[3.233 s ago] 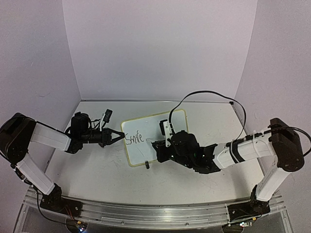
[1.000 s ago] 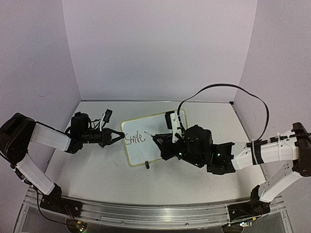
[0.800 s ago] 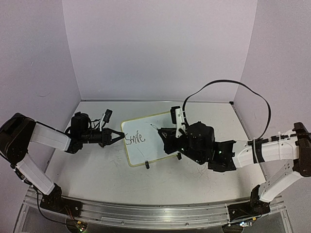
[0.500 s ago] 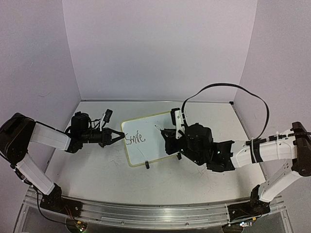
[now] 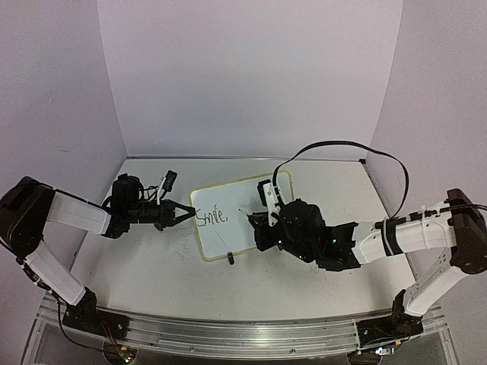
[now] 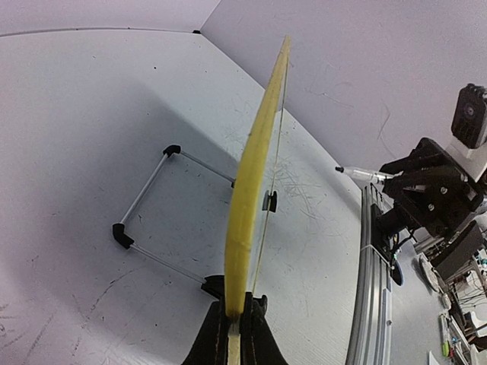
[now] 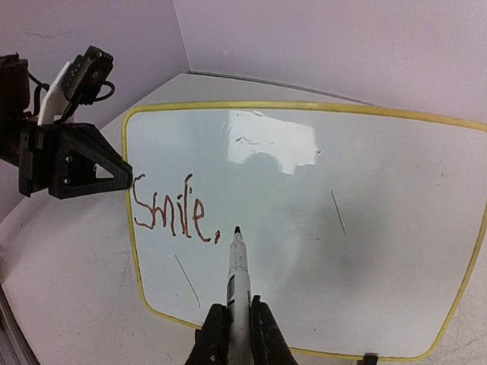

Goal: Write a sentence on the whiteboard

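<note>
Tabletop (image 5: 144, 266), white and scuffed, carries it all, and from above the whiteboard (image 5: 228, 237) stands propped near its middle, between the two arms. Left gripper (image 5: 189, 215) is in at the board's left edge, and its wrist camera settles the grip: dark fingers (image 6: 209, 346) pinched onto the yellow-green rim, board seen edge-on and leaning, with a wire stand (image 6: 119, 235) on black feet behind it, which the other views mostly hide. Right gripper (image 5: 259, 226) hangs in front of the board face, low and central. Its own camera shows both fingers (image 7: 211, 334) clamped around a white marker (image 7: 237, 266), dark tip pointing up the board. That tip sits just right of the writing, and here it looks almost on the surface. The left wrist view says otherwise: tip and board face are apart, open air between them. The sentence (image 7: 171, 215) so far reads "Smile," along the board's left side, black from above, reddish-brown up close. Only the right wrist view catches two faint grey strokes on the bare white beyond it.
</note>
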`<action>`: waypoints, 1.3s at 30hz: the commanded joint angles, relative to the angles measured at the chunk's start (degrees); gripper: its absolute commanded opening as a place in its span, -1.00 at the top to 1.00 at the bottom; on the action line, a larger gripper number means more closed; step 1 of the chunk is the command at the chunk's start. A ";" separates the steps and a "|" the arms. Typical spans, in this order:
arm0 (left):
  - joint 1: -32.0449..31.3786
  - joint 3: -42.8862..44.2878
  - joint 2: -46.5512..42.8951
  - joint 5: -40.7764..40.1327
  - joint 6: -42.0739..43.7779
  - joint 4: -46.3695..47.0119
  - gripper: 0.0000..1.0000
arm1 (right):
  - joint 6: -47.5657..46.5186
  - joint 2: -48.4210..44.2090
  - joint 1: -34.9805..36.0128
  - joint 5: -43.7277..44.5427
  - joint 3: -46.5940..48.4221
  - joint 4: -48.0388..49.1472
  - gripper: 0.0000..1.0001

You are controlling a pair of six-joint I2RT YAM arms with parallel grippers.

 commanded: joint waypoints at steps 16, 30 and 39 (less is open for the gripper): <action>-0.34 1.68 -0.78 -1.23 1.59 -4.56 1.00 | -0.52 5.39 -0.46 -3.34 5.67 0.47 1.00; -0.39 1.89 -0.53 -1.12 1.66 -4.73 1.00 | -1.09 4.87 -2.31 -5.60 3.91 3.45 1.00; -0.36 1.71 -0.54 -1.37 1.84 -4.90 1.00 | 1.82 5.08 -2.53 0.40 3.26 4.69 1.00</action>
